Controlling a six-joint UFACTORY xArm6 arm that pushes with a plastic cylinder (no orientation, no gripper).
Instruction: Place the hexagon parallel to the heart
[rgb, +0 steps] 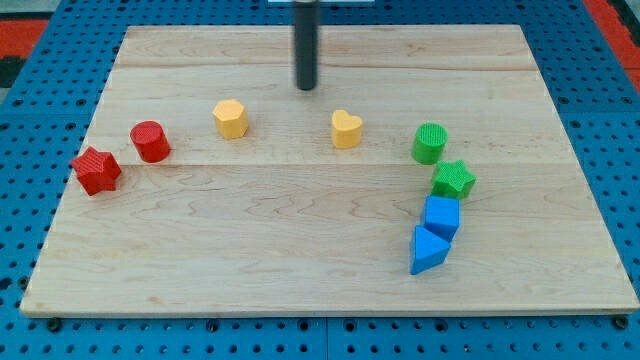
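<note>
A yellow hexagon block (230, 118) sits on the wooden board (300, 250) left of centre. A yellow heart block (346, 129) sits right of centre, at about the same height in the view. My tip (306, 87) is at the end of a dark rod coming down from the view's top. It stands between the two yellow blocks and a little above them in the view, touching neither.
A red cylinder (151, 141) and a red star (96, 170) lie at the left. A green cylinder (430, 143), a green star (453, 180), a blue cube (441, 216) and a blue triangular block (428, 250) lie in a column at the right.
</note>
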